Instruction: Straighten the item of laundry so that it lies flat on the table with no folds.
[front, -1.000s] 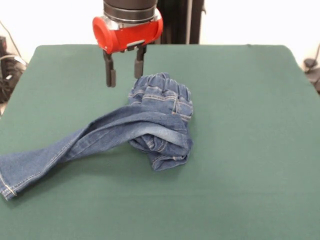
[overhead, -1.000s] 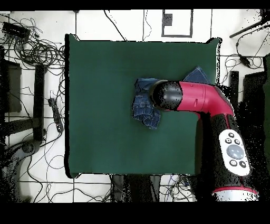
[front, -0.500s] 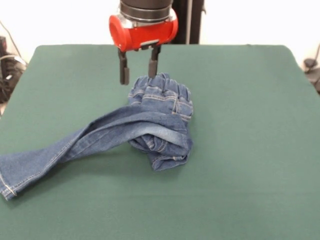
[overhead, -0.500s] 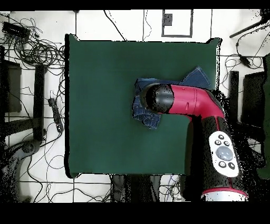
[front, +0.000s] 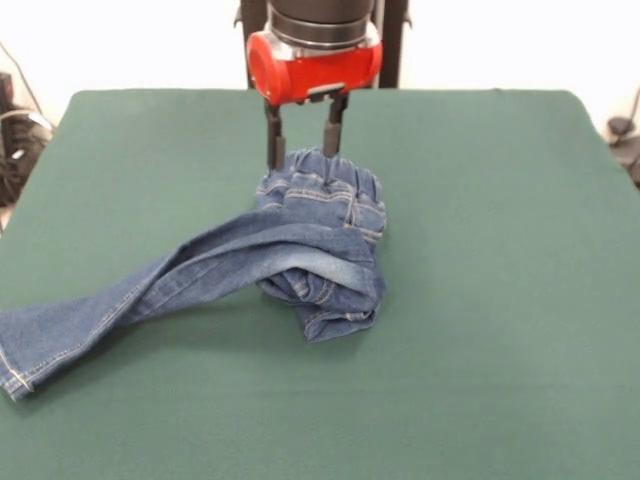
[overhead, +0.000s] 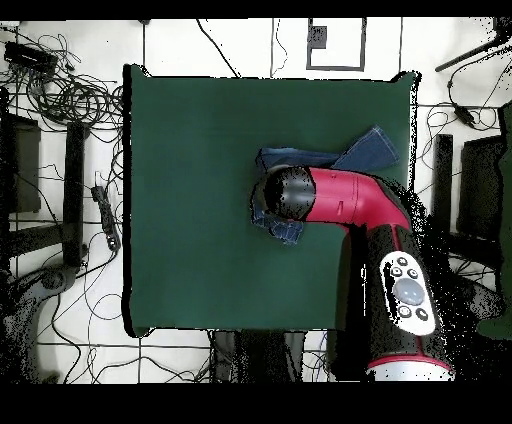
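The blue denim jeans (front: 300, 255) lie bunched on the dark green table (front: 500, 250). The waistband end is heaped up in the middle, one leg is folded under at the front, and the other leg stretches to the near left corner. My gripper (front: 304, 155) is open, its two fingers hanging just above the far edge of the waistband heap, one over its left end, the other over its middle. In the overhead view the red arm (overhead: 340, 195) covers part of the jeans (overhead: 370, 150); the gripper itself is hidden under it.
The arm's red wrist hangs over the table's far middle in the front view. Cables and stands lie on the floor around the table (overhead: 180, 180) in the overhead view. Dark gear sits off the table's left and right edges.
The gripper has moved to the right in the front view, from beside the heap's left to over the waistband, still open. The jeans have not moved.
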